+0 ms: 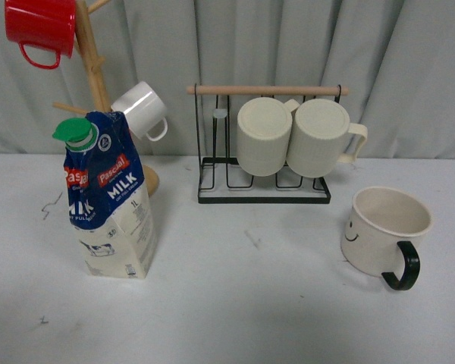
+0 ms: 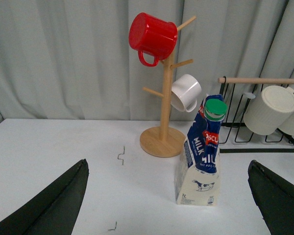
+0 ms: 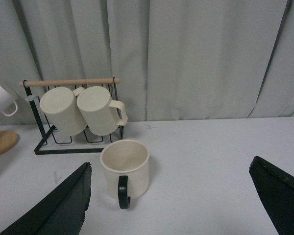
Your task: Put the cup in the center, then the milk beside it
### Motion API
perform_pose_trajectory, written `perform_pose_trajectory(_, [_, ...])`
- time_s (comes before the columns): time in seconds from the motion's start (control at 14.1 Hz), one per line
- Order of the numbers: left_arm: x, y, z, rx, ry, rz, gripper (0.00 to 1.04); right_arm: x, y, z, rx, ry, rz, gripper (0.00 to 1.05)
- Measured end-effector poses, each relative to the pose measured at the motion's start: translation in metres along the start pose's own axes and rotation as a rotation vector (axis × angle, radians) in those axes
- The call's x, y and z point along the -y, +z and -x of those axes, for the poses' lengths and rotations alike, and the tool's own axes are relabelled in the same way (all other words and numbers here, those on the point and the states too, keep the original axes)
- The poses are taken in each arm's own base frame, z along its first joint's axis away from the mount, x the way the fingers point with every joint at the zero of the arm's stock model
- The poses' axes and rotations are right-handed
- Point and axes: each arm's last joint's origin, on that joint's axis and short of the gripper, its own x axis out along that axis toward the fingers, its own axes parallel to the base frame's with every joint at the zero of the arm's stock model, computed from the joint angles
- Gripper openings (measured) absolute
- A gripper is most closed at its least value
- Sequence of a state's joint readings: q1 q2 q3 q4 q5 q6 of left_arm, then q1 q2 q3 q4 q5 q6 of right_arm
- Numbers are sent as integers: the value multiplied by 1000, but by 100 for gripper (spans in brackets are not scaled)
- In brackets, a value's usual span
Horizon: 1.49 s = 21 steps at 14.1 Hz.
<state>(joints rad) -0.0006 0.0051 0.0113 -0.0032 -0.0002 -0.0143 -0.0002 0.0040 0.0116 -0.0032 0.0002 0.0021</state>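
The cup [image 1: 383, 231], wide and cream with a black handle and a smiley face, stands upright at the right of the white table. In the right wrist view the cup [image 3: 126, 166] is just inside the left finger of my open right gripper [image 3: 171, 164], handle towards the camera, untouched. The milk [image 1: 110, 197], with a green cap and a blue and red top, stands at the left. In the left wrist view the milk [image 2: 200, 161] is between the spread fingers of my open left gripper [image 2: 167, 169], a little further off. The center [image 1: 235, 296] is bare tabletop with small black marks. Neither arm shows in the front view.
A wooden mug tree [image 1: 95, 68] with a red mug [image 1: 39, 29] and a small white mug [image 1: 140, 108] stands behind the milk. A black wire rack [image 1: 264, 189] holds two cream mugs [image 1: 296, 136] at the back. A grey curtain hangs behind the table.
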Motion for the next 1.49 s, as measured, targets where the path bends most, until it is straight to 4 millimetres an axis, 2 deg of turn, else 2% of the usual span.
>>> perform_pose_trajectory(0.35, [0, 0, 0, 0, 0, 0, 98, 0, 0, 0, 0, 0, 0, 98])
perform_pose_trajectory(0.42, [0, 0, 0, 0, 0, 0, 98, 0, -1, 0, -41, 34, 21, 98])
perform_pose_trajectory(0.5, [0, 0, 0, 0, -1, 0, 98, 6, 3, -8, -86, 98, 71, 98])
perform_pose_trajectory(0.64, [0, 0, 0, 0, 1, 0, 98, 18, 37, -43, -10, 77, 93, 98])
perform_pose_trajectory(0.71, [0, 0, 0, 0, 0, 0, 98, 24, 51, -70, -2, 47, 64, 98])
perform_pose_trajectory(0.78, [0, 0, 0, 0, 0, 0, 98, 30, 60, -109, -52, -9, 4, 98])
perform_pose_trajectory(1.13, [0, 0, 0, 0, 0, 0, 98, 34, 49, -171, -256, -74, -85, 98])
perform_pose_trajectory(1.35, [0, 0, 0, 0, 0, 0, 98, 35, 32, -211, -410, -109, -115, 98])
perform_pose_trajectory(1.42, [0, 0, 0, 0, 0, 0, 98, 33, 24, -232, -488, -118, -116, 98])
perform_pose_trajectory(1.49, [0, 0, 0, 0, 0, 0, 98, 30, 17, -244, -550, -118, -112, 98])
